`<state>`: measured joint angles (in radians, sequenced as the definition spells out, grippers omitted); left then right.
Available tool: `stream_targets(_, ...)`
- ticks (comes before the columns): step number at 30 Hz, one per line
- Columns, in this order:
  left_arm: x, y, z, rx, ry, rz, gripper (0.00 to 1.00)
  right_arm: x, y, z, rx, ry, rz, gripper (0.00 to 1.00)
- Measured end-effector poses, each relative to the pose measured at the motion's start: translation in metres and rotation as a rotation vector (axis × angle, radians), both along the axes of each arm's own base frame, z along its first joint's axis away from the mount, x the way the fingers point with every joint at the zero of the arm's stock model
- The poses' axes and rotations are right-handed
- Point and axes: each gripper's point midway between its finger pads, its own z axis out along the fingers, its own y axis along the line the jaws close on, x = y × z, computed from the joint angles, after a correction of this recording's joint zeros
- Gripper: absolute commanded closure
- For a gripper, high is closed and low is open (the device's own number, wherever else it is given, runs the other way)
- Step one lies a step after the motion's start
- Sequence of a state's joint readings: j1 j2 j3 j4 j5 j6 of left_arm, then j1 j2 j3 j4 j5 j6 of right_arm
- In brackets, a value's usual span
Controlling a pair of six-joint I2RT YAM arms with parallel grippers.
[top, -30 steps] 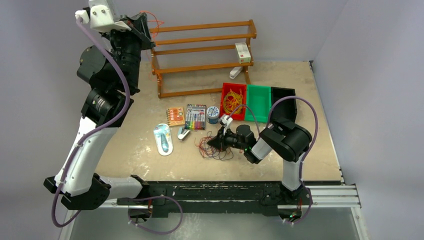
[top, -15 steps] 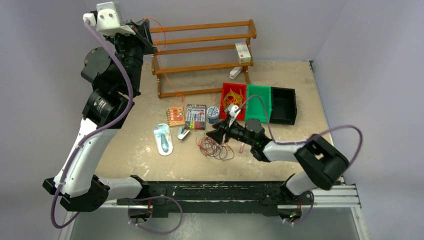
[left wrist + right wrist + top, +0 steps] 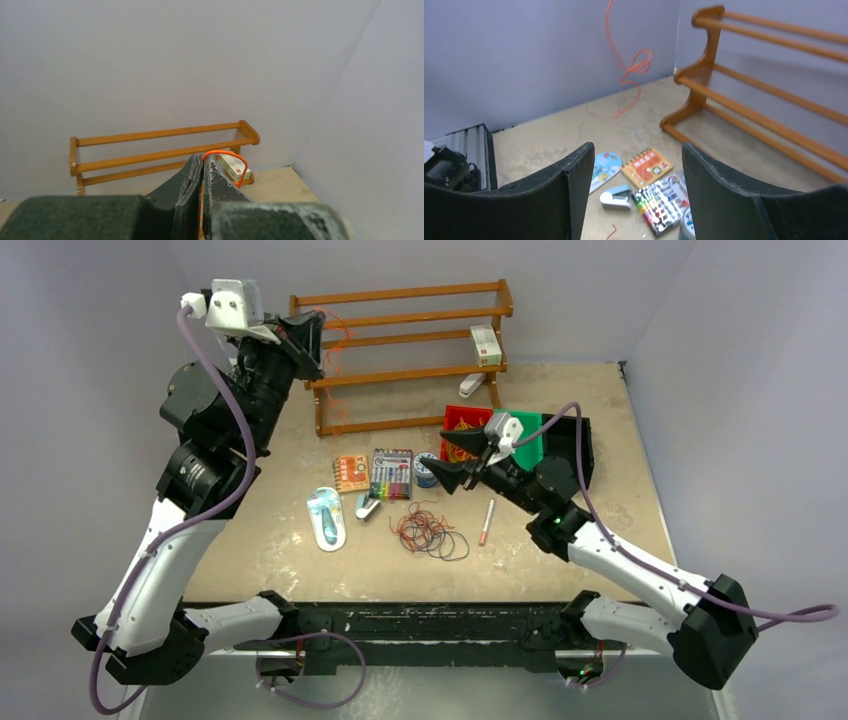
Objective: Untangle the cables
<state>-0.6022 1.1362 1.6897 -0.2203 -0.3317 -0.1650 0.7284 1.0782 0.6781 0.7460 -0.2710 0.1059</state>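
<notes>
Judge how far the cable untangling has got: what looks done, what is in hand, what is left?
Done: yellow cables lie in the red tray. In hand: one orange cable is pinched in the shut left jaws, raised beside the wooden rack. Left: a knot of red and dark cables lies on the table, and the right jaws stand open and empty nearby.

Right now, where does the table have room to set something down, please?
Bare: the near left corner of the table, beside the blister pack, and the far right corner behind the black bin. Crowded: the middle, from notebook to red bin, plus the cable tangle.
</notes>
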Motion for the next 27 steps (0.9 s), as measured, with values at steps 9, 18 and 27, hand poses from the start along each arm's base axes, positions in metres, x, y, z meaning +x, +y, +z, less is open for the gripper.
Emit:
stream_targets(9,-0.005,-0.025,-0.019,0.021,0.027,-0.133,1.00,-0.005,0.008,0.046,0.028,-0.112,0.054,0.31)
stream_targets(18,-0.015,-0.043,-0.021,0.033,0.024,-0.246,1.00,0.000,0.045,0.056,0.009,-0.157,0.197,0.32)
stream_targets(27,-0.024,-0.052,-0.020,0.033,0.009,-0.319,1.00,0.006,0.067,0.086,0.045,-0.235,0.277,0.32)
